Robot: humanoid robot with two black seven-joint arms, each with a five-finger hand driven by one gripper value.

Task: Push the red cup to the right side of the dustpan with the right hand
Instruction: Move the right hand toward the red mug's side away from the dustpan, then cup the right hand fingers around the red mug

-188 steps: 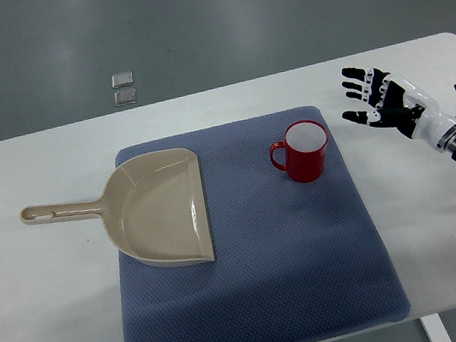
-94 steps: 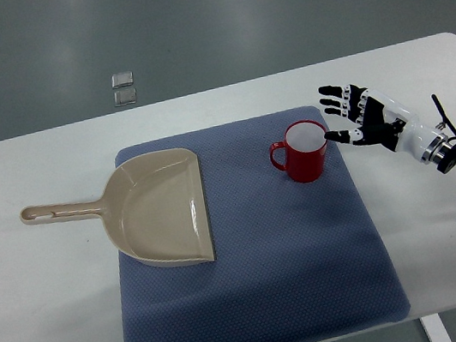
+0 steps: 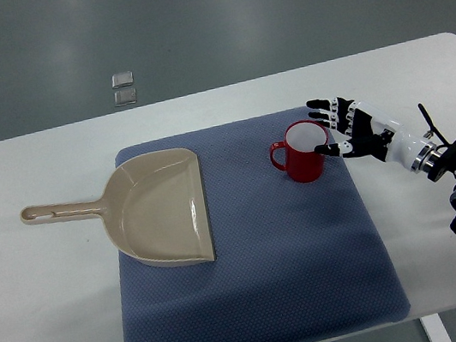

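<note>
A red cup (image 3: 301, 151) with a white inside stands upright on the blue mat (image 3: 250, 254), its handle pointing left. A beige dustpan (image 3: 154, 209) lies on the mat's left part, handle reaching left over the white table. My right hand (image 3: 335, 126) comes in from the right edge, fingers spread, right beside the cup's right wall. Its fingertips (image 3: 322, 149) look to be at or touching the cup's rim. The hand holds nothing. The left arm is out of view.
The white table (image 3: 47, 286) carries the mat. Two small grey squares (image 3: 123, 87) lie on the floor beyond the table's far edge. Bare mat lies between the dustpan and the cup.
My right hand has moved left across the table, from well right of the mat to the cup's right side. The cup and dustpan have not moved.
</note>
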